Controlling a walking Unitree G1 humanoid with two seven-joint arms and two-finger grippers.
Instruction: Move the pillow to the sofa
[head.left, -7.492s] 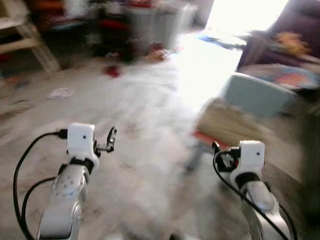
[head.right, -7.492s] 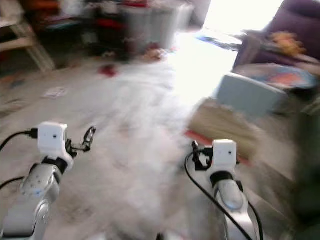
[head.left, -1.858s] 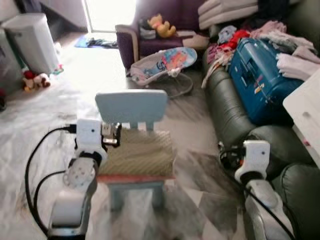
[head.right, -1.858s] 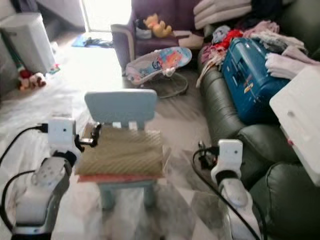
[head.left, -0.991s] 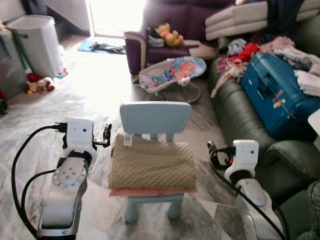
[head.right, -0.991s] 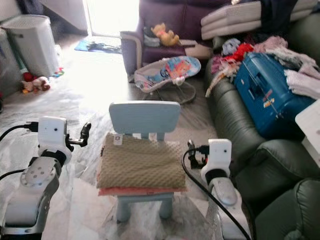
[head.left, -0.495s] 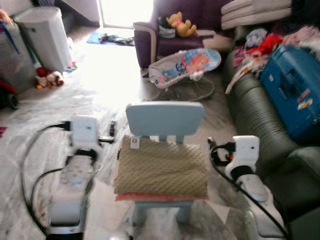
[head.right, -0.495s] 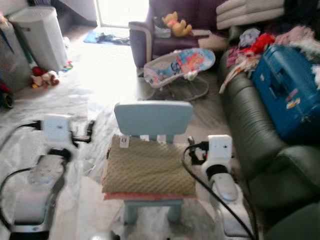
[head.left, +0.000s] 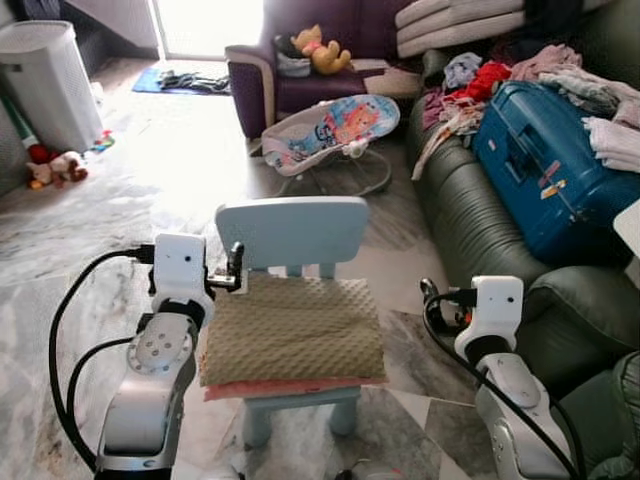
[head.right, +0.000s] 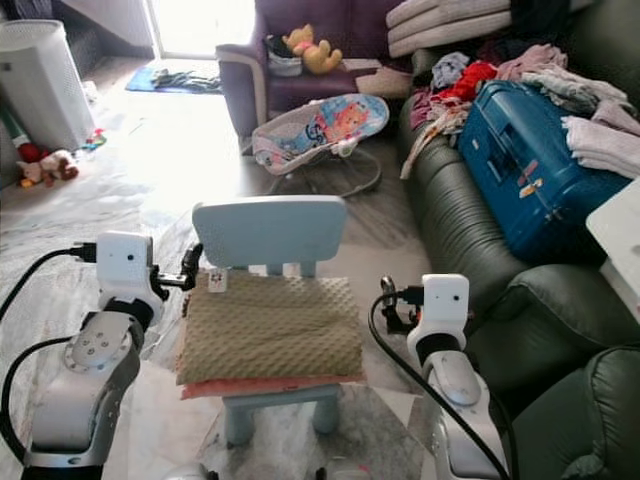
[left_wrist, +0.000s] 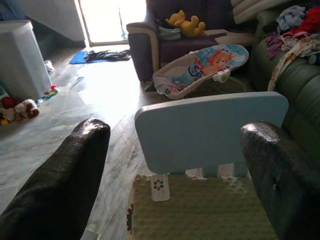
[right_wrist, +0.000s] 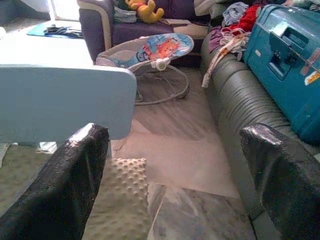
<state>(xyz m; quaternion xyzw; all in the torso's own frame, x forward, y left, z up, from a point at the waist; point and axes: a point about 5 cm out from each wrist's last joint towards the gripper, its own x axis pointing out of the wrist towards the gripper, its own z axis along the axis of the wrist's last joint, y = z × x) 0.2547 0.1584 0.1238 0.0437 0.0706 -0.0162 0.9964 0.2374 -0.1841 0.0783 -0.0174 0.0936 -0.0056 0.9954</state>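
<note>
A tan dimpled pillow (head.left: 292, 328) lies flat on the seat of a small pale-blue chair (head.left: 291, 229) at the centre of the head views, with a pink cushion (head.left: 285, 386) under it. The left gripper (head.left: 234, 266) hovers at the pillow's 10 o'clock corner, fingers (left_wrist: 60, 187) spread wide apart. The right gripper (head.right: 385, 303) sits at the pillow's 3 o'clock, just beside its edge, fingers (right_wrist: 55, 190) likewise wide apart. From 1 to 4 o'clock runs a dark green sofa (head.left: 470, 225) carrying a blue suitcase (head.left: 545, 165) and clothes (head.left: 470, 85). A baby bouncer (head.left: 330, 130) stands at 12 o'clock.
</note>
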